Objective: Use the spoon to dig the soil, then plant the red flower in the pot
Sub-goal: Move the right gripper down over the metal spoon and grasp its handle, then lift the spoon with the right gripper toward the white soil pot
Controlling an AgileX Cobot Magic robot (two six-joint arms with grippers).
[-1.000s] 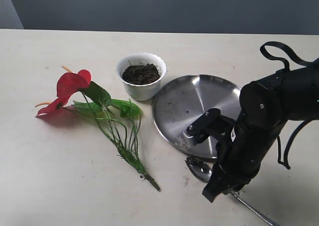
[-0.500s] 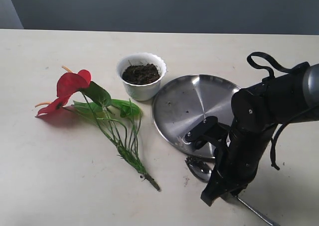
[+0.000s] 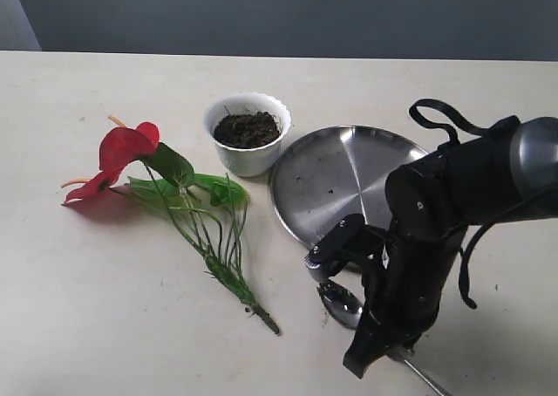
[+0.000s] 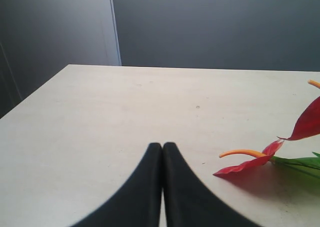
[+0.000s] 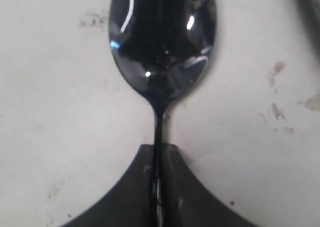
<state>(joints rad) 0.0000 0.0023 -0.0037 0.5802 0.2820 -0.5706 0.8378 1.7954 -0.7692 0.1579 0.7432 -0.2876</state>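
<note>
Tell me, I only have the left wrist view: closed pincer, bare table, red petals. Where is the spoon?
Observer: The small shiny steel teaspoon lies on the table, its thin handle between the right pincer fingertips, which are shut on it.
Operator: Any soil dug yet?
Observer: The dark crumbly soil sits in the small white scalloped pot.
Operator: And the flower?
Observer: The red artificial anthurium flower lies flat on the table, left of the pot.

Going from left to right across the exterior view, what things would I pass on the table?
red flower → pot holding soil → steel plate → right arm, its gripper shut on the spoon
</note>
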